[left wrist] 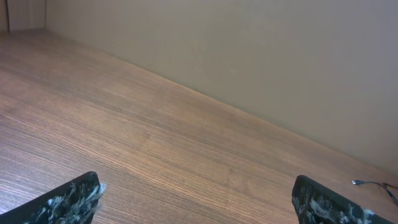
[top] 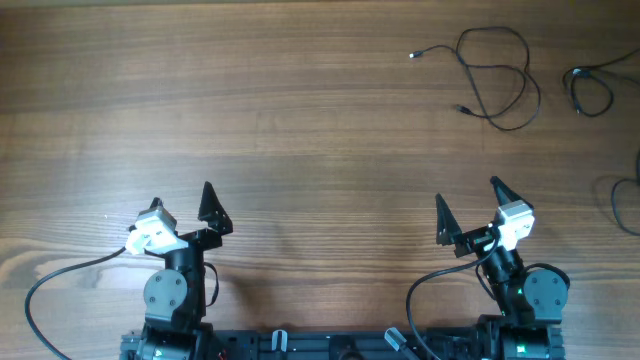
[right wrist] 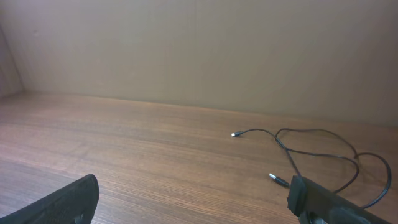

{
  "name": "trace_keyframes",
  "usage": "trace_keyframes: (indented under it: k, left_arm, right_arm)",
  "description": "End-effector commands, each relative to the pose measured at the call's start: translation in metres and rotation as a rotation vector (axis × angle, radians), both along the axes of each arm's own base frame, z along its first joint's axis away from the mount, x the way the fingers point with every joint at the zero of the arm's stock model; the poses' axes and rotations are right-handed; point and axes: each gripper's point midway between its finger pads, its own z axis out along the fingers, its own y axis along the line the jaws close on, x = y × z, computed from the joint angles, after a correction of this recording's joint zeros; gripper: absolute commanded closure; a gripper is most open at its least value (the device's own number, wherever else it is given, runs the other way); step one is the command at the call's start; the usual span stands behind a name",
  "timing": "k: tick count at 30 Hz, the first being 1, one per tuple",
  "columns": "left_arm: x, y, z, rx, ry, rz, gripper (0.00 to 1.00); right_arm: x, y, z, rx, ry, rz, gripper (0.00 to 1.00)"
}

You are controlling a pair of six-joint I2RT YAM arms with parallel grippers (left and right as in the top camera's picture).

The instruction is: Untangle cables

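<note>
The left gripper point(top: 182, 205) is held wide open near the table's point(top: 300, 120) near edge, towards the left corner, and nothing is gripped between its fingers. In the left wrist view the same gripper point(left wrist: 199, 208) is seen with bare wood between its two dark fingers point(left wrist: 68, 202).

The right gripper point(top: 468, 198) is likewise spread fully apart near the near edge, towards the right corner, and nothing is held in it. In the right wrist view its fingers point(right wrist: 62, 202) are seen set far apart above the table, with no cord between them.

The cables are found in the far right part of the table, well apart from both grippers. The looped cable point(top: 495, 67) is laid in loose open curves near the far edge, and both its small plug ends are seen on its left side. It is also seen in the right wrist view point(right wrist: 311, 130), flat on the wood.

A second cable point(top: 577, 90) is bunched at the right edge, just beside the first but not touching it. A third cable point(top: 613, 198) is curved along the right edge, nearer the arms, and is partly cut off by the frame.
</note>
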Motion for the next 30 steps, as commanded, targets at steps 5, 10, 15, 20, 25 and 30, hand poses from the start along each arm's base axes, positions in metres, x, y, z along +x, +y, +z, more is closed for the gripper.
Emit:
trace_keyframes:
  k: [5,10,15,20,25,30]
  left_arm:
    - [0.0007,0.0001,-0.0052,0.024,0.015,-0.004,0.0]
    - [0.0007,0.0002,-0.0054,0.024,0.016,-0.003,0.0]
    - [0.0007,0.0002,-0.0058,0.025,0.017,-0.003,0.0]
    - [0.0013,0.0001,-0.0093,0.027,0.033,-0.003,0.0]
    - [0.002,0.0,-0.0136,0.03,0.052,-0.004,0.0]
    - [0.0022,-0.0001,-0.0148,0.031,0.057,-0.004,0.0]
  right_arm:
    - [-0.0001,-0.0014,0.003,0.002,-0.014,-0.011,0.0]
    - [-0.0001,-0.0014,0.003,0.002,-0.014,-0.011,0.0]
    - [-0.0001,-0.0014,0.003,0.002,-0.014,-0.011,0.0]
    - [-0.0001,-0.0014,0.003,0.002,-0.014,-0.011,0.0]
    - [-0.0001,-0.0014,0.003,0.002,-0.014,-0.011,0.0]
    - [-0.0001,-0.0014,0.003,0.002,-0.014,-0.011,0.0]
